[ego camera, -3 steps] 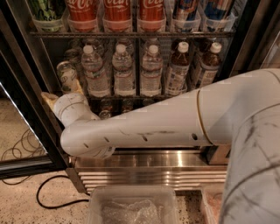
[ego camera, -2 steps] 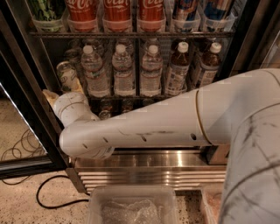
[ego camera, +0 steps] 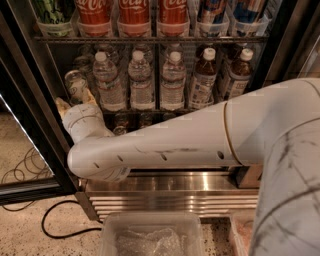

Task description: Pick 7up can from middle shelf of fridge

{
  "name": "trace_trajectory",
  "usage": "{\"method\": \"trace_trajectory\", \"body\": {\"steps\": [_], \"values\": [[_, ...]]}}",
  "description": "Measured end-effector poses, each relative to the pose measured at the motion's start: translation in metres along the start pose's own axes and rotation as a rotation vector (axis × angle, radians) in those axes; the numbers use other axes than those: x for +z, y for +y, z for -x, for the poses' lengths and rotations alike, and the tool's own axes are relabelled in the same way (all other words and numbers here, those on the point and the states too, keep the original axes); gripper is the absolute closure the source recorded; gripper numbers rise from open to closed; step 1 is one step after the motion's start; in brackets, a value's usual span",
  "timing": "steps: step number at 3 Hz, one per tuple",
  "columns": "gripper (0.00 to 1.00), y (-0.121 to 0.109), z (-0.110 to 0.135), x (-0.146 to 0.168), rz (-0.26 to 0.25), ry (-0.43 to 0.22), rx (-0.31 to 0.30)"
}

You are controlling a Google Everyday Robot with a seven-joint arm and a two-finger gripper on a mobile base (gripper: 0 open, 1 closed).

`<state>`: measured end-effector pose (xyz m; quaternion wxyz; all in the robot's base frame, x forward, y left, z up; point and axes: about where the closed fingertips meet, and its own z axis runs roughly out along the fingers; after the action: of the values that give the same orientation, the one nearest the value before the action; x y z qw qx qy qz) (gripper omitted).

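1. While the white robot arm (ego camera: 165,147) reaches from the right edge across the front of the open fridge (ego camera: 175,202), its wrist bends upward at the left side of the cabinet.
2. At the end of that wrist, the gripper (ego camera: 76,101) sits at the far left of the middle shelf (ego camera: 165,111), close to the dark door frame.
3. Its tan fingers (ego camera: 62,106) are open around the 7up can (ego camera: 75,84), one on each side.
4. The pale silver can is tilted, its top leaning up and to the left, and it stands on the rack behind the shelf's front rail.
5. Just to the right of the can, clear water bottles (ego camera: 142,82) stand in a row on the same shelf, followed by brown bottles with white caps (ego camera: 202,80).
6. On the rack above stand red Coca-Cola cans (ego camera: 133,15).
7. Below the arm, a clear plastic bin (ego camera: 150,235) sits in front of the steel base, and a black cable (ego camera: 55,225) lies on the speckled floor to the left.
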<state>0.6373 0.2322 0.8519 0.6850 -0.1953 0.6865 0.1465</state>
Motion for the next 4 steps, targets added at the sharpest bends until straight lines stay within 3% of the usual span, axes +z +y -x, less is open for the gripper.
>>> {"method": "trace_trajectory", "body": {"steps": [3,4], "values": [[0.38,-0.013,-0.006,0.015,-0.046,0.029,0.026],[0.35,-0.030,-0.007,0.021,-0.086,0.035,0.031]]}}
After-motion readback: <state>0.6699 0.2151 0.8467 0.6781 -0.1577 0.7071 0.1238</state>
